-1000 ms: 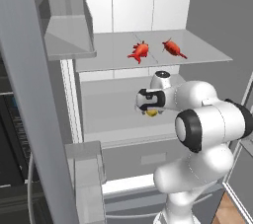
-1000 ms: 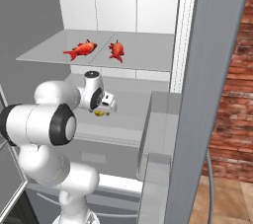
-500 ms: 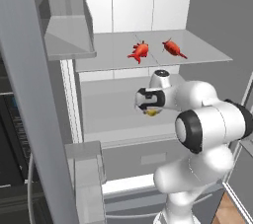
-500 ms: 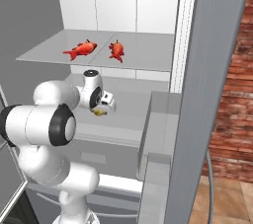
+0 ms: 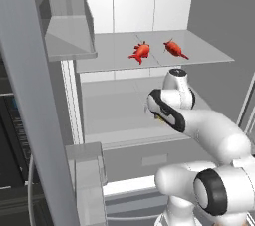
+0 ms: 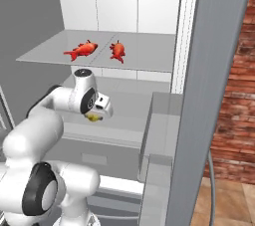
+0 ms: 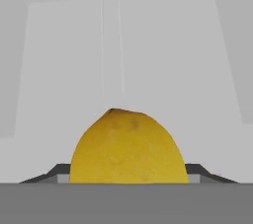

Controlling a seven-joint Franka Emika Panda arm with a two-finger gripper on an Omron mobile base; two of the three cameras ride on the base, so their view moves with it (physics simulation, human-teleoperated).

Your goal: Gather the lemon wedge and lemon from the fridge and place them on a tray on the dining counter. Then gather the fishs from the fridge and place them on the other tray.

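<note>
Can't really see the lemon (image 7: 128, 146) whole: bottom cut off at the frame edge, fingertips (image 7: 59, 172) mostly tucked behind it, just a yellow sliver under the claw (image 6: 94, 117).

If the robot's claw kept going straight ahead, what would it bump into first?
The claw already has the lemon between its tips. Past that, it would probably meet the grey fridge shelf below, though depth is hard to judge.

Even, bright, rendered light with no clear source; shadows soft and faint under the fridge (image 5: 149, 1) shelves; no glare; edges slightly soft and pixelated; no lens distortion; everything equally sharp.
</note>
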